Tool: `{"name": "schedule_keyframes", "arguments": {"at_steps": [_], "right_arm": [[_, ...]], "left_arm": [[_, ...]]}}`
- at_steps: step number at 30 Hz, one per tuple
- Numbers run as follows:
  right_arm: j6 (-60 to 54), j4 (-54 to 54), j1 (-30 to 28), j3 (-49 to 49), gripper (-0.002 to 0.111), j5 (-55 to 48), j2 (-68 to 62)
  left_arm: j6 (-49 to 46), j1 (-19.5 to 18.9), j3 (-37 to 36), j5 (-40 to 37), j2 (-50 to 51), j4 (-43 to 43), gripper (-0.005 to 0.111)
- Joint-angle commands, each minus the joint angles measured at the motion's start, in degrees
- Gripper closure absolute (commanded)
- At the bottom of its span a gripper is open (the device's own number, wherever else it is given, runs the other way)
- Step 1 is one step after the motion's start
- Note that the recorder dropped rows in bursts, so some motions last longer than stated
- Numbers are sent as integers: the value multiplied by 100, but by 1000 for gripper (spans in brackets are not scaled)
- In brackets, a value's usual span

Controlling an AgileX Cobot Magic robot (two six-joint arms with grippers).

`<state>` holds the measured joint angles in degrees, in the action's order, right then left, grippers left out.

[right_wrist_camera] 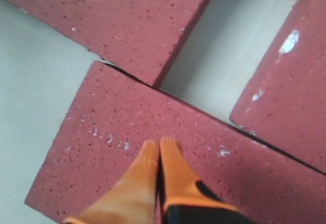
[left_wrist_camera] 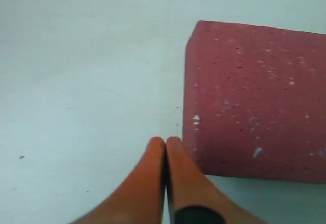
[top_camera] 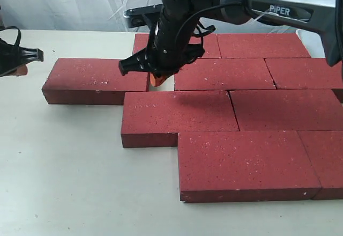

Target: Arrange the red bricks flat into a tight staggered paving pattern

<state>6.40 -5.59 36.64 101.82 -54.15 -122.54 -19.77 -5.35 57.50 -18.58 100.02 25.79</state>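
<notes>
Several red bricks lie flat in staggered rows. The leftmost brick (top_camera: 96, 80) is parted from its row neighbour (top_camera: 225, 74) by a narrow gap of bare table (right_wrist_camera: 224, 56). My right gripper (top_camera: 159, 79) hangs over that gap. In the right wrist view it (right_wrist_camera: 160, 145) is shut and empty, just above the third-row brick (right_wrist_camera: 117, 147), with the leftmost brick (right_wrist_camera: 127, 20) and the neighbour (right_wrist_camera: 290, 96) either side of the gap. My left gripper (top_camera: 20, 68) is at the far left, shut and empty (left_wrist_camera: 165, 141), just off the end of the leftmost brick (left_wrist_camera: 254, 96).
The pale table (top_camera: 80, 182) stretches open in front and to the left of the bricks. A white curtain (top_camera: 64, 2) hangs behind. The right arm (top_camera: 278, 5) reaches in from the upper right over the back rows.
</notes>
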Motion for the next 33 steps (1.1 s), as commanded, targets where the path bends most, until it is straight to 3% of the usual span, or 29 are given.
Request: {"name": "schedule_keyframes", "arguments": {"at_steps": [1, 8, 11, 23, 33], "right_arm": [[-133, -827, -685, 14, 108, -239, 75], [-380, -870, -1221, 14, 108, -386, 75], [-380, -927, -1221, 14, 108, -163, 75], [-380, -951, -1221, 14, 108, -91, 75], [-380, -951, -1206, 14, 108, -91, 75]], "left_arm": [[27, -150, 198, 62, 459, 100, 107], [27, -150, 888, 45, 1333, 144, 107], [5, -140, 1147, -335, 1623, 394, 107], [-356, 327, 1163, -452, 1880, 630, 107], [-585, 426, 1163, -514, 1880, 755, 107]]}}
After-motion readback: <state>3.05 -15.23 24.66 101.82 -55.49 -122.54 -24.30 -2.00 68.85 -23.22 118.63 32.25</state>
